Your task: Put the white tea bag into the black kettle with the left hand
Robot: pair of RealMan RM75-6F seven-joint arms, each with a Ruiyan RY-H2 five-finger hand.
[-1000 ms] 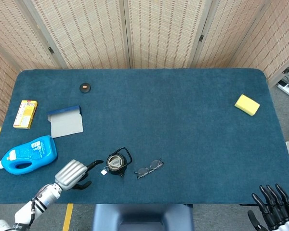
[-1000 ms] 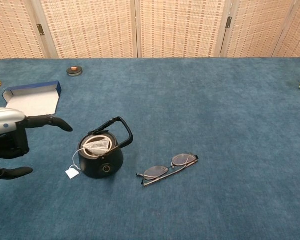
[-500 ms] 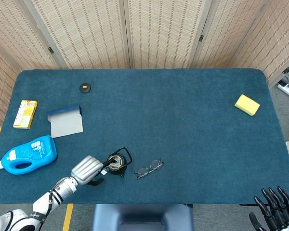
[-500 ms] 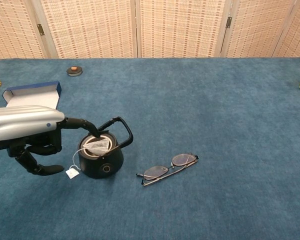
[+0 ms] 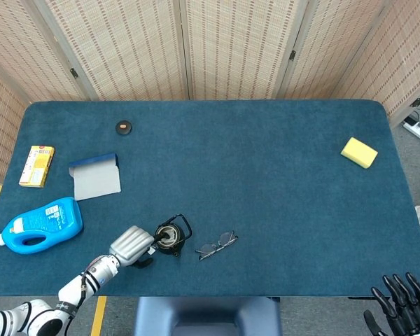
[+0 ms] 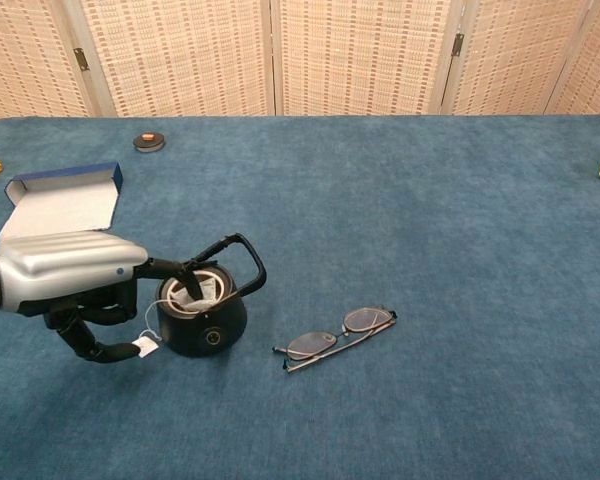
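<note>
The black kettle (image 6: 212,328) stands upright near the table's front left, its handle tipped to the right. The white tea bag (image 6: 208,288) lies in its open mouth. The bag's string runs over the rim to a white tag (image 6: 146,346) on the cloth at the kettle's left. My left hand (image 6: 65,270) is right beside the kettle on its left; one finger reaches into the mouth and touches the tea bag, and the thumb curls low next to the tag. In the head view the left hand (image 5: 131,244) touches the kettle (image 5: 169,238). My right hand (image 5: 404,308) shows at the bottom right corner, off the table, fingers spread and holding nothing.
Folded glasses (image 6: 340,335) lie just right of the kettle. An open blue-edged box (image 6: 65,200) sits behind the left hand. Also on the left are a blue bottle (image 5: 43,224), a yellow packet (image 5: 37,165) and a small black disc (image 5: 124,127). A yellow sponge (image 5: 359,152) lies far right.
My left hand has moved right, from well clear of the kettle up against it. Its finger now reaches into the mouth onto the tea bag, and the thumb has come close to the tag.
</note>
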